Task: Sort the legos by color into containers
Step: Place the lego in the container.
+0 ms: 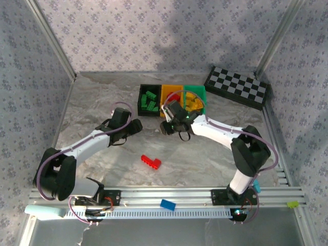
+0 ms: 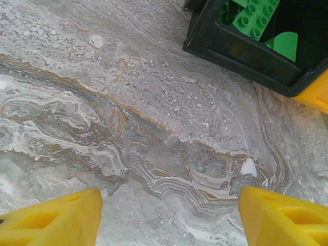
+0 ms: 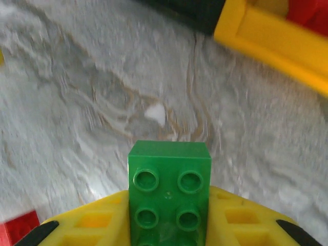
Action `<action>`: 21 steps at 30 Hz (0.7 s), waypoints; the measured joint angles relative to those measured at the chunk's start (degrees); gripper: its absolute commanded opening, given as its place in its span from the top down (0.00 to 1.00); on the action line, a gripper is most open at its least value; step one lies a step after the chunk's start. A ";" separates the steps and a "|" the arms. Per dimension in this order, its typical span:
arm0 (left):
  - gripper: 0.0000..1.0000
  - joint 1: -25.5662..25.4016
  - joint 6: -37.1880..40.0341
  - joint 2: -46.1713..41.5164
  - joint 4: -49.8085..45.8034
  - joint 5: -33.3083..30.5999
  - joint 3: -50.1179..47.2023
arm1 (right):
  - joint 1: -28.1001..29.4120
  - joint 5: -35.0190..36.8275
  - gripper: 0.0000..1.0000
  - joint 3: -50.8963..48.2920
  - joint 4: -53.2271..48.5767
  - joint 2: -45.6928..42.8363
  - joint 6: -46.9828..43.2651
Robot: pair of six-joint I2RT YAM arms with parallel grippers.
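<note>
Two yellow fingers [image 3: 241, 220] of the right claw [image 1: 166, 128] are clamping a green brick [image 3: 169, 179], glossy and square-edged, with four round studs facing the wrist camera. This claw is hanging over the tabletop [image 1: 205, 154], a grey marbled surface with tan veins, just in front of the row of containers. The near walls of the black bin [image 1: 141, 100] and the yellow bin [image 1: 171, 86] are rising directly ahead of the held brick. These two bins are touching side by side, and the green bin [image 1: 204, 97] is closing the row on the right. Green legos [image 1: 150, 101] are lying in the black bin, red legos [image 1: 175, 97] in the yellow bin, and yellow-orange legos [image 1: 193, 104] in the green bin.

Beside it, the left claw [image 2: 171, 220] is spreading its fingers wide with nothing between them, pointing at bare tabletop near the black bin's corner. A red brick [image 1: 151, 161] is lying well apart from both claws, on the tabletop between the arms. A blue brick [image 1: 167, 205] is resting on the metal rail [image 1: 205, 197] at the near edge. A checkered board [image 1: 237, 87] is sitting beyond the green bin, toward the right wall.
</note>
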 measured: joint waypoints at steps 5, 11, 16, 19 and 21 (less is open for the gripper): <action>0.29 0.00 0.52 -0.02 -0.72 0.02 0.15 | -2.03 -1.07 0.66 10.12 0.39 6.82 -0.13; 0.29 -0.11 0.52 -1.29 -2.01 1.36 0.07 | -4.35 -2.78 0.65 22.34 1.79 16.50 -0.09; 0.29 -0.48 0.48 -4.37 -2.16 1.79 -1.68 | -5.62 -3.56 0.61 35.08 0.81 26.05 -0.11; 0.29 -0.76 0.48 -6.14 -2.89 2.38 -3.02 | -6.16 -3.82 0.56 42.91 -0.59 31.19 -0.09; 0.29 -0.81 0.50 -6.62 -3.32 2.64 -3.56 | -6.58 -3.98 0.53 48.02 -2.10 34.29 -0.09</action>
